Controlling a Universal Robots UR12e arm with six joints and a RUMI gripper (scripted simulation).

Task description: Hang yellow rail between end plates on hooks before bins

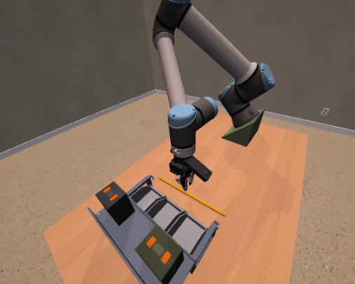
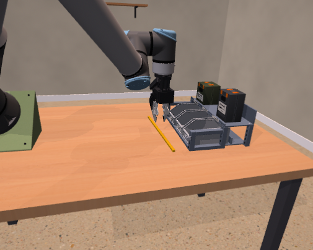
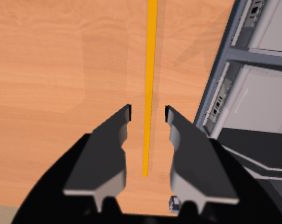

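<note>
Orange tabletop (image 3: 52, 60), yellow rail (image 3: 149, 90) flat between parted jaws, untouched.

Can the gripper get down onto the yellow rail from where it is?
Probably yes. The gripper is open above one end of the yellow rail, its fingers straddling it. The bin rack stands to one side.

No text can be read: the two boxes (image 2: 207, 92) (image 2: 230, 104) carry pale labels (too small and blurred to make out).
</note>
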